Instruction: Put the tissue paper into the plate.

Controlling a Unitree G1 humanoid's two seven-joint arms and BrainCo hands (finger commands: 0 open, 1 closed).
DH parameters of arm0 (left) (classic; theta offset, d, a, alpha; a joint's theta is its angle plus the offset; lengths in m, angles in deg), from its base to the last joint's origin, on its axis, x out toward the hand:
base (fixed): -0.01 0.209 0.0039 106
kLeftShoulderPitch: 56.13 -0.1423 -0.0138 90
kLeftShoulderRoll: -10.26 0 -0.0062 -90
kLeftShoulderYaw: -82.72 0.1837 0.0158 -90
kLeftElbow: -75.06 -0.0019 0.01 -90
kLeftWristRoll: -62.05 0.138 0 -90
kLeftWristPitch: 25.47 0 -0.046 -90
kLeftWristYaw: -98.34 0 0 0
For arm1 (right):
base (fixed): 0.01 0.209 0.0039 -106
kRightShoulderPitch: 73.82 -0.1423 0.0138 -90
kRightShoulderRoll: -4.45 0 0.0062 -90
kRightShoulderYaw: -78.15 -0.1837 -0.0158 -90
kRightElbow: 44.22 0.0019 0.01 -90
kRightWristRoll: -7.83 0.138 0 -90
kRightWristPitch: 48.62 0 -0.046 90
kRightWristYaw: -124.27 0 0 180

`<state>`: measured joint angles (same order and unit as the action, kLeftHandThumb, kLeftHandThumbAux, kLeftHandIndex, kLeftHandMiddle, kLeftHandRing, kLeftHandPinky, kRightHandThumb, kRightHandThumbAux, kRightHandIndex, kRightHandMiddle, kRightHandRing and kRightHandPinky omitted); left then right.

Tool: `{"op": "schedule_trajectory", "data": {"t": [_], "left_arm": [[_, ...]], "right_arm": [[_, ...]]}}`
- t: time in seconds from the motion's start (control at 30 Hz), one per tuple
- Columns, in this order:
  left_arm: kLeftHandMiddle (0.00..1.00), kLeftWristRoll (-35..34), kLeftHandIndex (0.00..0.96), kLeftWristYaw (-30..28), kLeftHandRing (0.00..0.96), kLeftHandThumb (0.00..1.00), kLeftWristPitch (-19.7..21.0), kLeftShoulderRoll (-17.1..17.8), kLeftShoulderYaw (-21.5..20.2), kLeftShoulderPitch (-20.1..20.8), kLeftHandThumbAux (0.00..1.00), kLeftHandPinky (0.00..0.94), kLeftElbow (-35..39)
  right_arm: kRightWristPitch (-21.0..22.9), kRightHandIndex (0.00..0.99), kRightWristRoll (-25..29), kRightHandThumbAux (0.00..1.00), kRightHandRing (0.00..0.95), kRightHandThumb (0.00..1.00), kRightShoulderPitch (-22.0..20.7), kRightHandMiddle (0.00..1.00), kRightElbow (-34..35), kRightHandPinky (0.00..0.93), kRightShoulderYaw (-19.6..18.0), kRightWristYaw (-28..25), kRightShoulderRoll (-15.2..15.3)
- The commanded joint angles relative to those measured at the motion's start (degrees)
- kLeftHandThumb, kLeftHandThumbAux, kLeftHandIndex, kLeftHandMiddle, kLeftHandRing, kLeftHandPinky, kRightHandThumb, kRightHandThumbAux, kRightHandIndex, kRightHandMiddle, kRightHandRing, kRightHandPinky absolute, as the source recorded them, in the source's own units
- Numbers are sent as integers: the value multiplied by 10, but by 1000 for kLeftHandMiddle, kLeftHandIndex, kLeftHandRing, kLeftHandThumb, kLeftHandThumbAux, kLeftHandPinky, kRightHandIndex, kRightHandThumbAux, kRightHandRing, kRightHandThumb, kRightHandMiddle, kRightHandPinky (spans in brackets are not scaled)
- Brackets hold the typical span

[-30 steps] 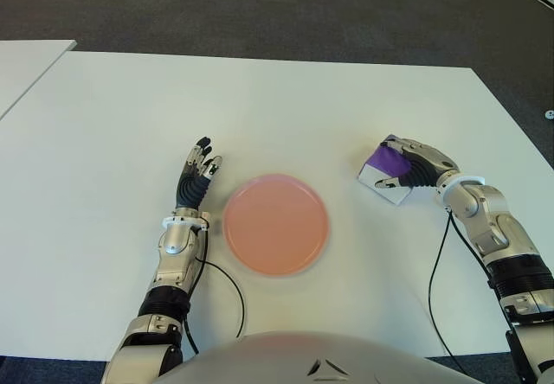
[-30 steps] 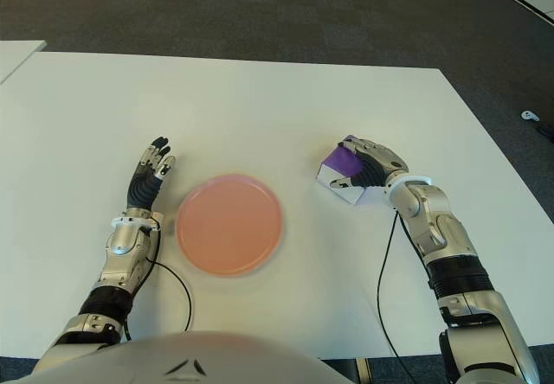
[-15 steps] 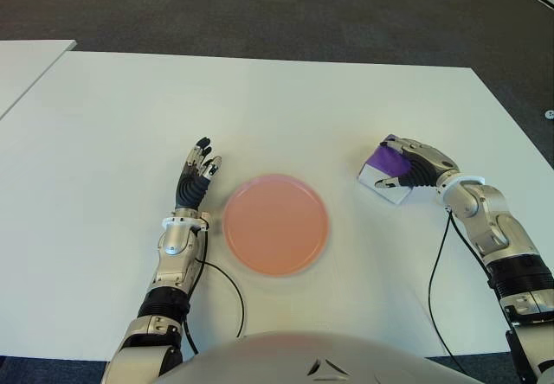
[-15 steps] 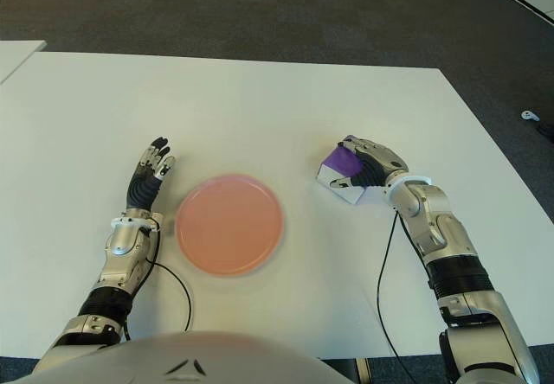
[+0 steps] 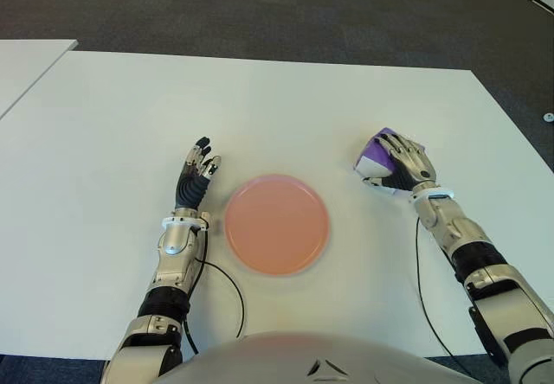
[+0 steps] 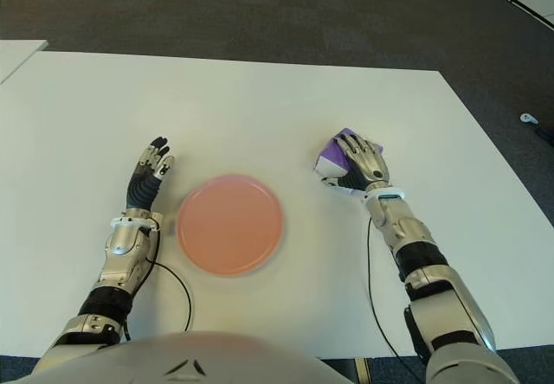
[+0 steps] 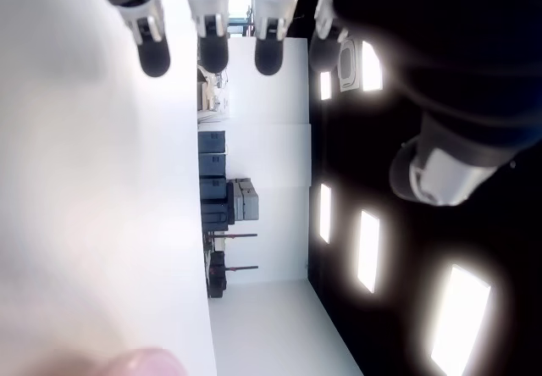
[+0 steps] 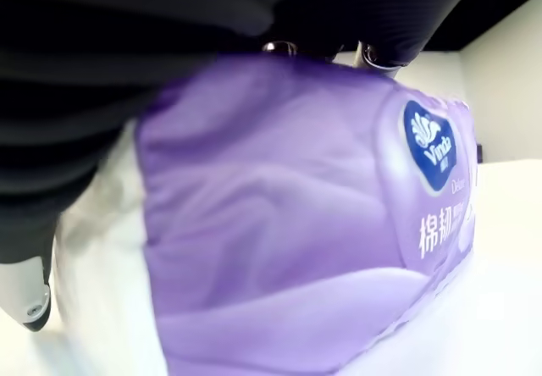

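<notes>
Left hand [image 5: 197, 177] just left of the plate, fingers straight and spread, holding nothing, pink plate [image 5: 276, 224] on the white table [image 5: 104, 124], right of it the purple tissue pack [image 5: 376, 154], right hand [image 5: 403, 165] clasped over it

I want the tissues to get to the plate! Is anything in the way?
Nothing visible. The right robot hand grips the purple-and-white tissue pack, and only bare white table lies between it and the round pink plate.
</notes>
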<state>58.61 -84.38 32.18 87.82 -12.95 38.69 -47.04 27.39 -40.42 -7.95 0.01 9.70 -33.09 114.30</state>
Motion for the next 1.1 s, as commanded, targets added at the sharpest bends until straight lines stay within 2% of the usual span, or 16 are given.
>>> {"op": "schedule_trajectory", "data": {"t": [0.03, 0.5, 1.1], "left_arm": [[0, 1, 0, -13, 0, 0, 13, 2, 1, -28, 483, 0, -37], [0, 13, 0, 0, 0, 0, 14, 6, 2, -36, 482, 0, -22], [0, 10, 0, -1, 0, 0, 18, 6, -2, -31, 484, 0, -30]], "right_arm": [[-23, 0, -61, 527, 0, 47, 32, 0, -170, 0, 102, 36, -79], [-52, 0, -33, 538, 0, 59, -1, 0, -234, 0, 131, 76, -91], [-61, 0, 1, 551, 0, 65, -2, 0, -249, 0, 142, 88, -94]]}}
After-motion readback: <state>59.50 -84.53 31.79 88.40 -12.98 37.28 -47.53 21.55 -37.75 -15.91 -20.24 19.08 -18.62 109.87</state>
